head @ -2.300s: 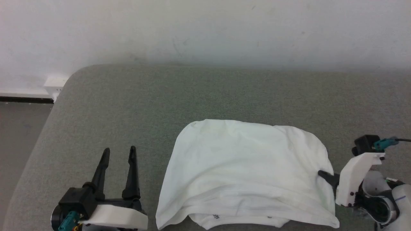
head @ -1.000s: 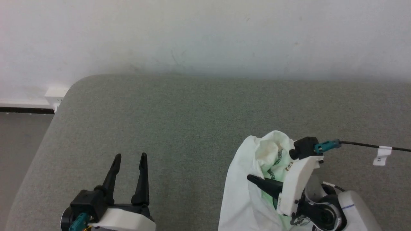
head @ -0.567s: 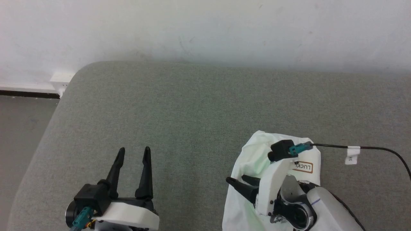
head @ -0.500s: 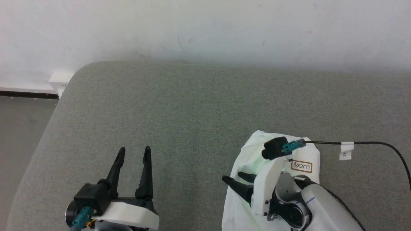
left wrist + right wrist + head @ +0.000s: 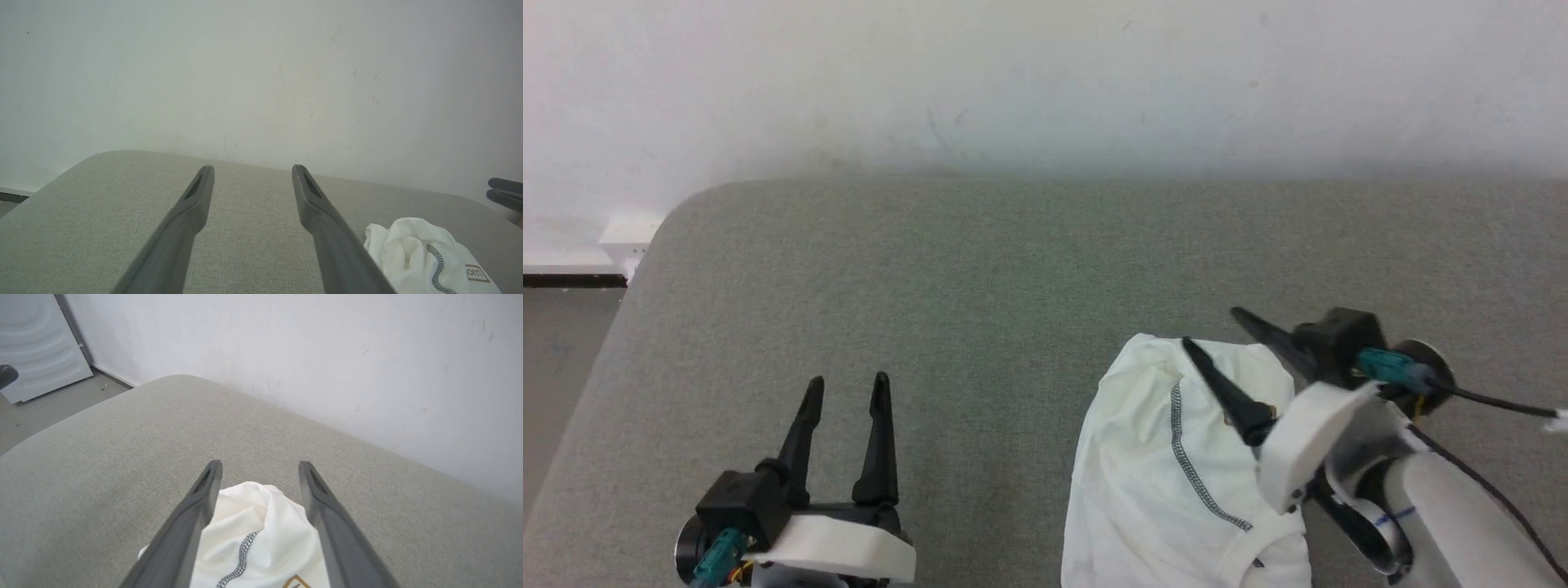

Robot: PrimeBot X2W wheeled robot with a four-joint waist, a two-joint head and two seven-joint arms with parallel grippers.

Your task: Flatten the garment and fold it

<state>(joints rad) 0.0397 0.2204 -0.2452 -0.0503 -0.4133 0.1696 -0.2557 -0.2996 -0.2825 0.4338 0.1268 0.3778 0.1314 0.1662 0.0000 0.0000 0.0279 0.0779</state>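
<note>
The garment (image 5: 1168, 474) runs off the head view's bottom; the right gripper (image 5: 1209, 327) covers its right side.

Illumination is bright, even and diffuse; shadows are faint. The white wall (image 5: 1045, 73) darkens in a soft band above the grey padded surface (image 5: 931, 269). The garment (image 5: 1143, 474) approaches overexposure, yet its stitching is legible. The head view shows fine grain.

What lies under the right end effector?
The bunched garment, on the grey surface. The open right end effector hides part of it; anything beneath the cloth is covered.
</note>
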